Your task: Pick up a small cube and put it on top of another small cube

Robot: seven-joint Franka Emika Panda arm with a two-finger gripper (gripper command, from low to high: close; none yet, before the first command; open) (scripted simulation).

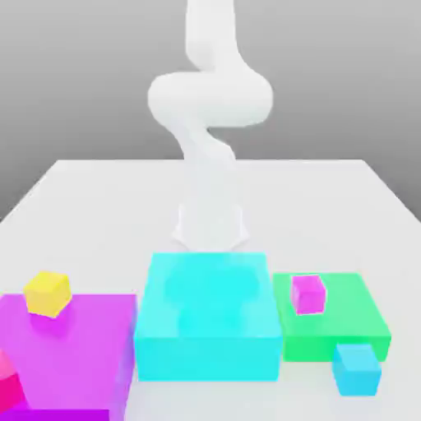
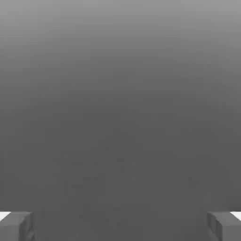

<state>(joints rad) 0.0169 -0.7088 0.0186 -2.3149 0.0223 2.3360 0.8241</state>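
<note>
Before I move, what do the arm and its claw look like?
The arm is smooth, glossy-looking white with rounded, bulging joints and a flared base; I see no cables or markings. The claw has two blocky dark grey fingers.

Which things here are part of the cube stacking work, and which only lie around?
For the job:
- small blue cube
- small pink cube
- gripper, open

Just lying about:
- yellow cube
- red block
- purple block
- cyan block
- green block
</note>
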